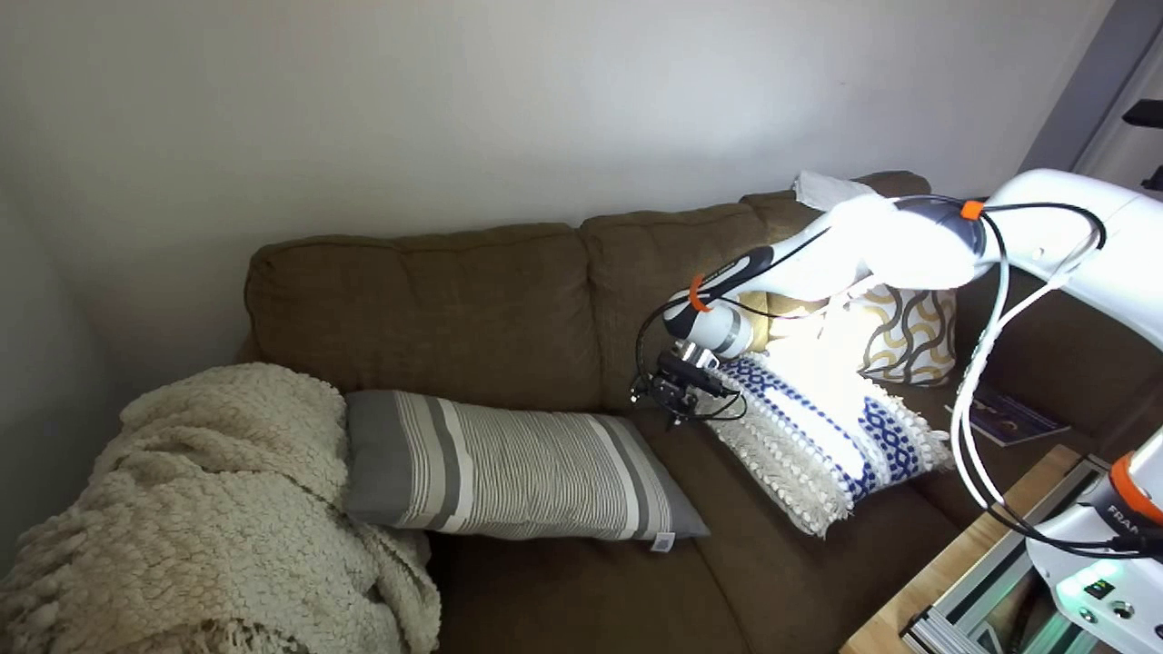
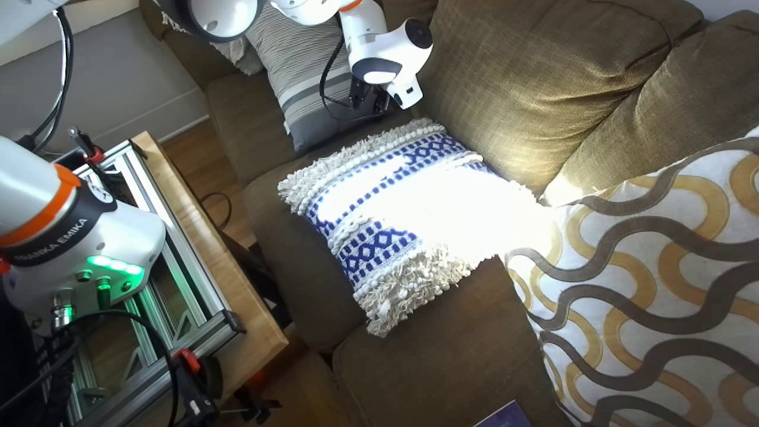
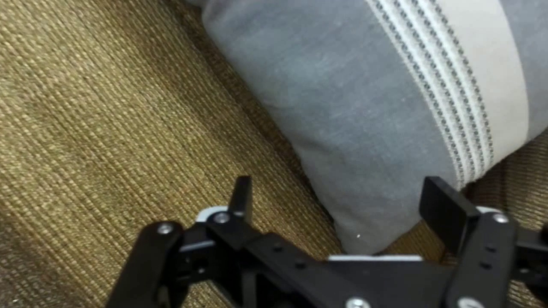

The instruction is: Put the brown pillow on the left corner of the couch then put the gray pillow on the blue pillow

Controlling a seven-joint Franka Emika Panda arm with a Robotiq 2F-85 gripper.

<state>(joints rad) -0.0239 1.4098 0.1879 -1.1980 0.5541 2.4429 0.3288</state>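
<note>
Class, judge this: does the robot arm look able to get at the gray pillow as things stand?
Probably yes. The pincer is open, and in the wrist view a corner of the gray pillow shows in its gap, with nothing seen lying on it; the blanket is at the opposite end.

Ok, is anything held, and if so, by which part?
Nothing: the gripper is open; the wrist view shows a corner of the gray pillow unclamped between the fingers.
</note>
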